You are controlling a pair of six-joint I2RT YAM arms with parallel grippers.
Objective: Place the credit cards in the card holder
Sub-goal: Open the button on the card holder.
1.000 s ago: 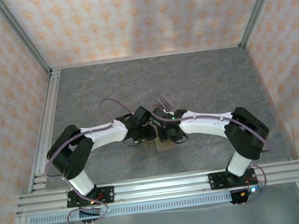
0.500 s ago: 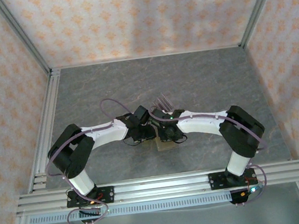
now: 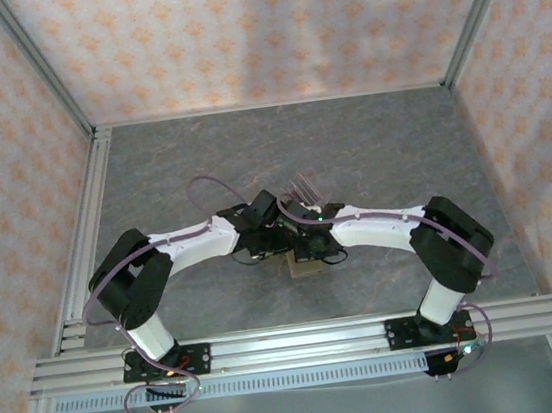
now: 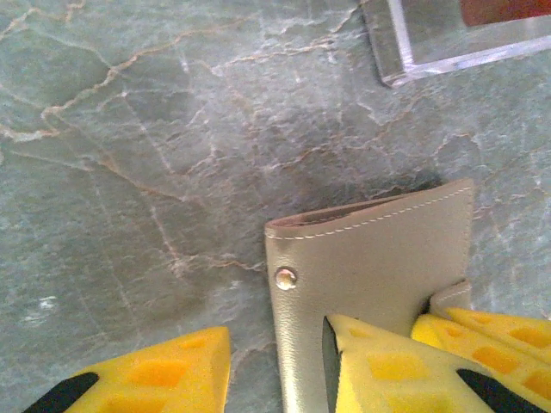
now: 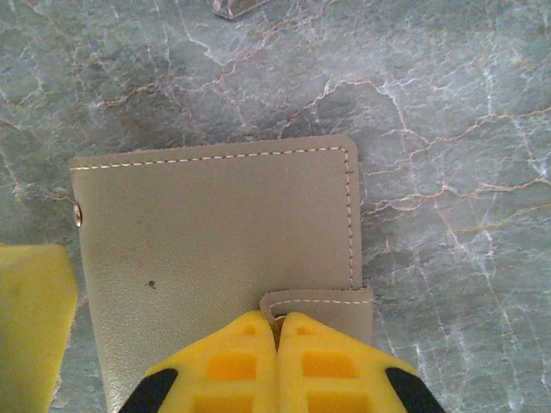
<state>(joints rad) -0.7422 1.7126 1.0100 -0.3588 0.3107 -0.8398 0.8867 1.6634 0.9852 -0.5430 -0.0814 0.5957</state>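
Card holder lies flat on the table at near centre, between the two wrists, with the snap dot at its left edge. Right gripper: fingers pressed together on the holder's small strap tab and apparently pinching it. Left gripper: spread, one finger over bare table left of the holder, the other over the holder's face. Can't tell whether they touch. Credit cards stand in the acrylic stand, just beyond the holder on the far side and apart from it.
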